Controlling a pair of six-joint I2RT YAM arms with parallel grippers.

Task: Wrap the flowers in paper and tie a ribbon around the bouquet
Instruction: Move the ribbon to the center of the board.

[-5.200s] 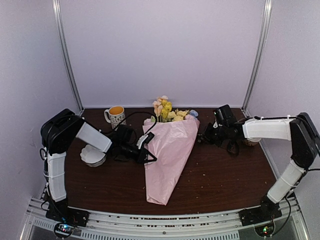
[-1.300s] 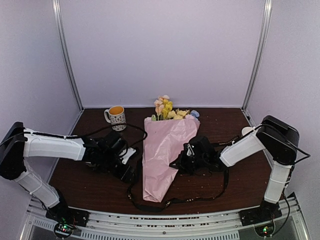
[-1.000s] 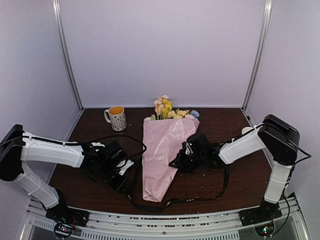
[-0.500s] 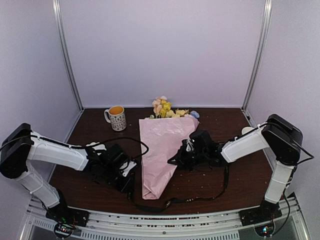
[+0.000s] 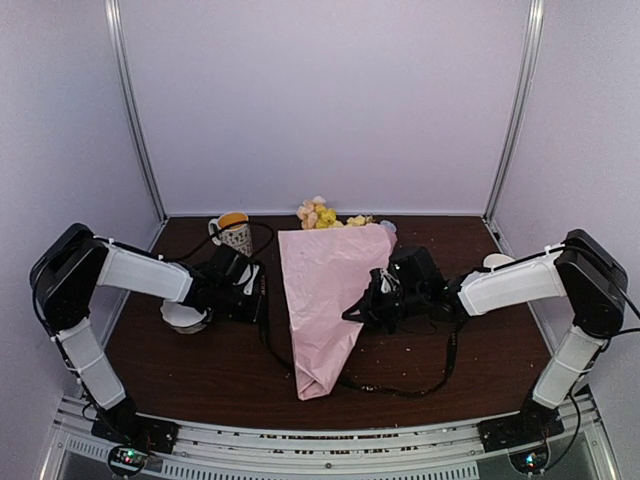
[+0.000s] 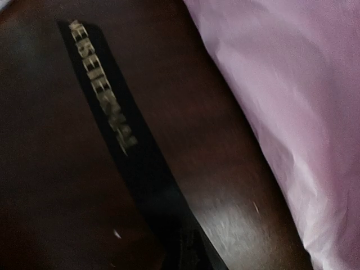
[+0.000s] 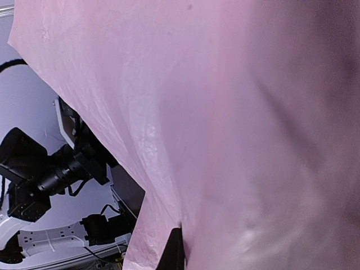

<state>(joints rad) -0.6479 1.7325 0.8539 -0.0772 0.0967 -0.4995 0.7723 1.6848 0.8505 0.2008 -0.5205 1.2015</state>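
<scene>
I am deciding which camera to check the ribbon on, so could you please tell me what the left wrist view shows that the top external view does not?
Only the left wrist view clearly shows gold lettering along the narrow black ribbon. Only the top external view shows the yellow and peach flower blooms, the patterned white mug, and the ribbon's long slack loop. Both show the ribbon, the pale pink crinkled wrapping paper and the dark brown table.
</scene>
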